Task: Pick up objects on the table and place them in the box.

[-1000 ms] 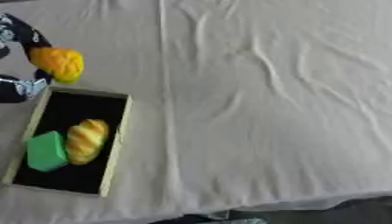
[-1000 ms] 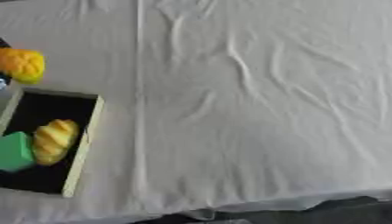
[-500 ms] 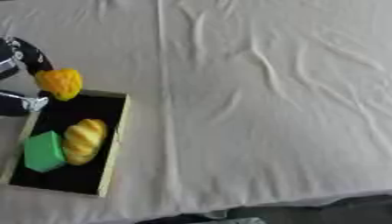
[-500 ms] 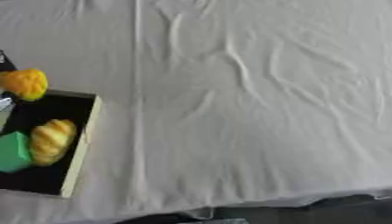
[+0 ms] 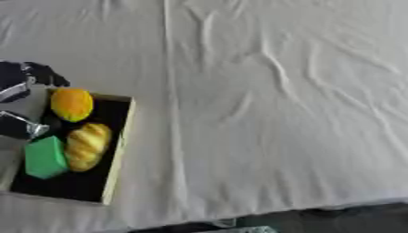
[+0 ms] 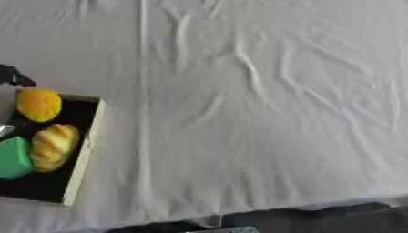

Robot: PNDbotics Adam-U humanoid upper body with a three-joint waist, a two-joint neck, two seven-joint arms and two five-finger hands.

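A shallow box with a pale wooden rim and black floor lies at the lower left of the table. Inside it are a green block and a golden bread roll, side by side. An orange round fruit sits at the box's far end, just over the rim. My left hand comes in from the left edge with its fingers curled above the fruit and its thumb below it. Only part of the hand shows. My right hand is out of sight.
A wrinkled white cloth covers the table, with a long crease running front to back beside the box. The table's front edge runs along the bottom, with dark floor beyond it.
My left hand has lowered the orange fruit to the box's far end. The bread roll and green block have stayed put.
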